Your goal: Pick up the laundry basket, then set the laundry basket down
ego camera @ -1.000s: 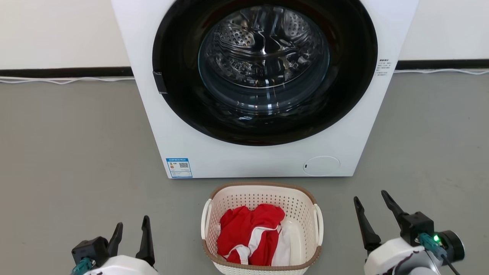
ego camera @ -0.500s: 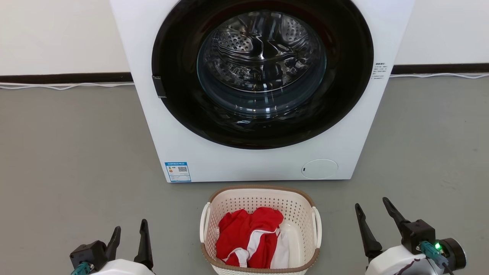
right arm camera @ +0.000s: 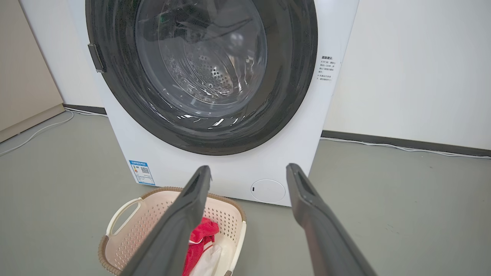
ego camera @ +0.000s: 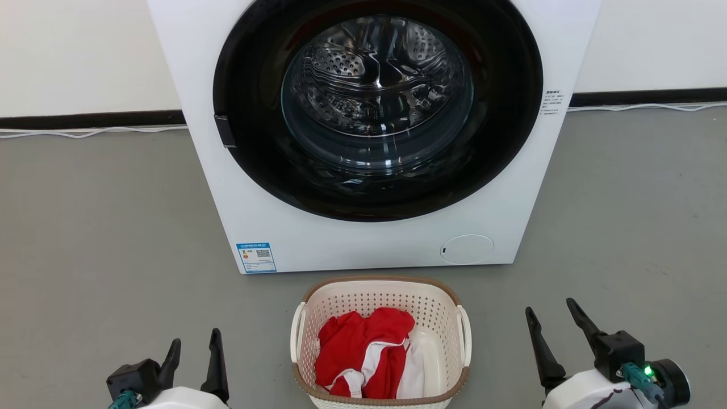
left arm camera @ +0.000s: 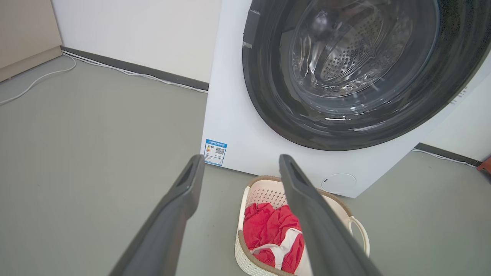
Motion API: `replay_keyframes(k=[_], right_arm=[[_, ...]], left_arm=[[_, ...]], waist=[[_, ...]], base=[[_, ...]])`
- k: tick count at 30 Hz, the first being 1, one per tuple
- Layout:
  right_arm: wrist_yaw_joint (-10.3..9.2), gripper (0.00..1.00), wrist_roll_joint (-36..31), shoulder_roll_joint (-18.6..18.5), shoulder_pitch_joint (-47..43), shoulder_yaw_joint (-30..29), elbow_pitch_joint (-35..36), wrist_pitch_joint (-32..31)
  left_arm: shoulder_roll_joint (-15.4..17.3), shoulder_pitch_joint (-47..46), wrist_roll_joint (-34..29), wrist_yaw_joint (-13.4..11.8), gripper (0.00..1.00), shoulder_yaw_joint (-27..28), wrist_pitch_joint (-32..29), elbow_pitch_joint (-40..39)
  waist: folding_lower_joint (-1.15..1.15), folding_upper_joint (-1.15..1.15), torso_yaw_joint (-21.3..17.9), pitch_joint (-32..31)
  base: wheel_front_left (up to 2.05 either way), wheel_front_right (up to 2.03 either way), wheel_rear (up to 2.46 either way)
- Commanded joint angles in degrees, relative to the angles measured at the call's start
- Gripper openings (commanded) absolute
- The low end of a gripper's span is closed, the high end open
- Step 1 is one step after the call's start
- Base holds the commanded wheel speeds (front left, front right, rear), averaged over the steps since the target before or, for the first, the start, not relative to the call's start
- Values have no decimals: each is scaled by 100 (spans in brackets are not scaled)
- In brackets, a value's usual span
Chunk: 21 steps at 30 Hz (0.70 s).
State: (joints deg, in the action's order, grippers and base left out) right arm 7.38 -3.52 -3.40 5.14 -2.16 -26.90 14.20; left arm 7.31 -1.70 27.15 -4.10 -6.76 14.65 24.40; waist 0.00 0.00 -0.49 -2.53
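The laundry basket [ego camera: 379, 280] is cream-white and perforated, with a brown rim and two white side handles. It stands on the grey floor just in front of the washing machine [ego camera: 341, 244], with red and white clothes [ego camera: 363, 346] inside. My left gripper [ego camera: 196, 336] hangs open to the basket's left, well apart from it. On the other side my right gripper [ego camera: 550, 305] is open too, also apart. In the left wrist view the basket [left arm camera: 264, 189] lies beyond my open left gripper [left arm camera: 241, 157]. In the right wrist view the basket [right arm camera: 153, 214] sits low left of my open right gripper [right arm camera: 248, 166].
The white front-loading washing machine has its round dark door [ego camera: 377, 108] facing me. A white cable [ego camera: 85, 133] runs along the dark skirting at the wall. Grey floor [ego camera: 102, 238] stretches to both sides of the basket. A beige panel [left arm camera: 23, 34] stands far left.
The whole head picture has shifted a little to the left and down, so the camera moved. Both grippers stay open beside the basket, which rests on the floor as before.
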Motion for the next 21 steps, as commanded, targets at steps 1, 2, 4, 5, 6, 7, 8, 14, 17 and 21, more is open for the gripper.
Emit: replay_keyframes(k=[1, 2, 4, 5, 6, 7, 8, 14, 17, 21], right_arm=[[11, 100, -46, -14, 84, 104, 125, 80], [11, 100, -50, -12, 86, 100, 129, 80], [0, 0, 3, 14, -36, -14, -21, -1], [0, 0, 9, 23, -40, -13, -69, -10], [0, 0, 13, 38, -68, -7, -140, -14], [0, 0, 17, 54, -119, 0, -200, -16], [0, 0, 1, 69, -207, 20, -287, -8], [1, 0, 439, 68, -151, -58, -256, -156], [1, 0, 676, 68, -159, -56, -206, -197], [1, 0, 1066, 67, -158, -52, -127, -258]], left_arm=[[75, -259, -62, -17, 100, 163, 35, -104], [87, -265, -76, -13, 100, 147, 35, -94], [22, 3, -52, 5, 0, -58, -2, 36], [7, 17, -34, 10, 0, -61, -6, 87], [-21, 50, -27, 10, 0, -70, -8, 157], [-46, 106, -23, 11, 0, -76, -9, 220], [-76, 193, -37, 8, 0, -89, -2, 312], [-93, 152, 272, 63, 0, -8, -115, 260], [-102, 145, 429, 91, 0, 24, -164, 222], [-117, 118, 691, 137, 0, 77, -245, 168]], waist=[[0, 0, -3, 1], [0, 0, -6, 3], [0, 0, -8, 4], [0, 0, -8, 4], [0, 0, -8, 5], [0, 0, -8, 5], [0, 0, -8, 4], [12, 0, -5, 6], [7, 0, -4, 12], [1, 0, -2, 33]], base=[[0, 0, 0], [0, 0, 0], [0, 0, 0], [0, 0, 0], [0, 0, 0], [0, 0, 0], [0, 0, 0], [0, 0, 0], [0, 0, 0], [0, 0, 0]])
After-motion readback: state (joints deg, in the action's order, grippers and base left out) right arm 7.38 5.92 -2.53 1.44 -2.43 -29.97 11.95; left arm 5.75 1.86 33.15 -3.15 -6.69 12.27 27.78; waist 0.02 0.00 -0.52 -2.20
